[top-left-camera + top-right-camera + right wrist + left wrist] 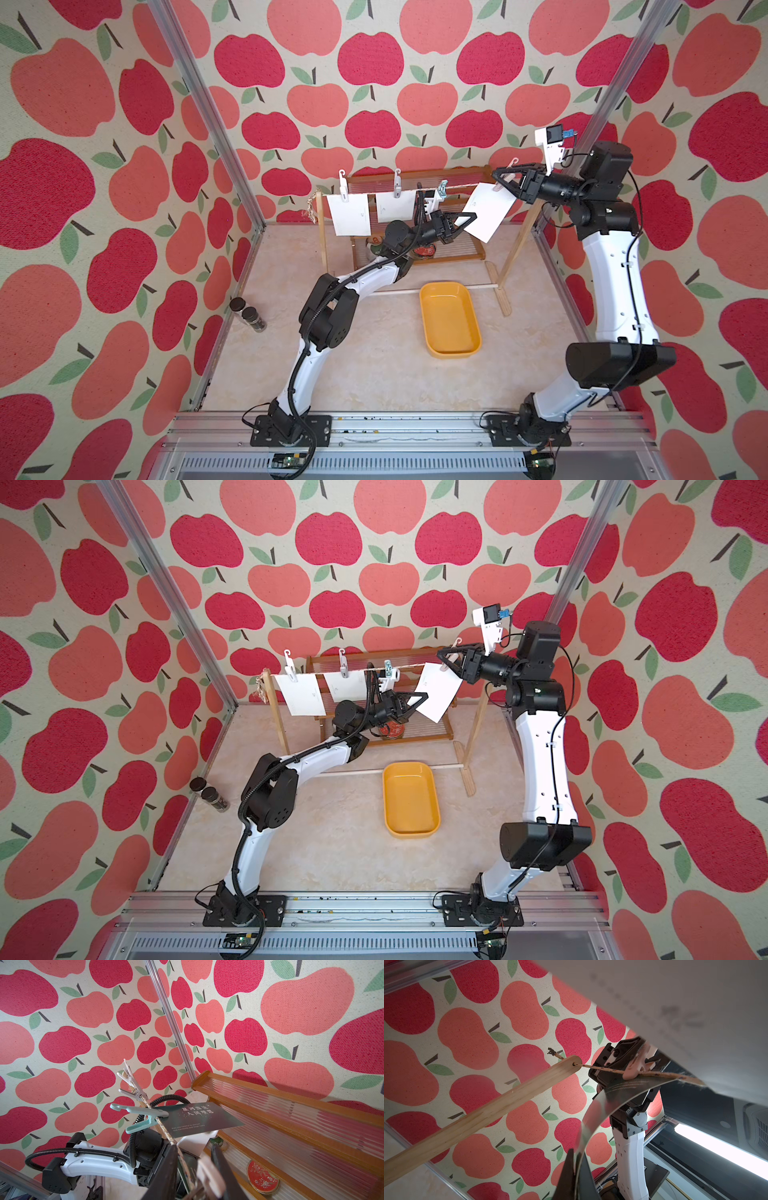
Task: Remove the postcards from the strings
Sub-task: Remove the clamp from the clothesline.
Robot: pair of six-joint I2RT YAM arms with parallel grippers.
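The string (457, 189) runs between two wooden posts (488, 1109). Two white postcards (349, 214) (395, 205) hang at the left under pale clothespins. A third postcard (199, 1118), dark on this face, hangs from a teal clothespin (141, 1118). The rightmost postcard (488, 212) (438, 692) tilts away from the line. My left gripper (473, 216) (574, 1167) is shut on that card's lower corner and the card bows. My right gripper (498, 176) (195, 1172) is up at the string, closing on the pink clothespin (209, 1176) (636, 1066) that pins this card.
A yellow tray (451, 353) lies on the floor in front of the line. A wooden rack (461, 257) with a red tin (261, 1180) stands behind it. Two dark-capped jars (248, 314) sit by the left wall. A white dowel (478, 286) joins the posts' feet.
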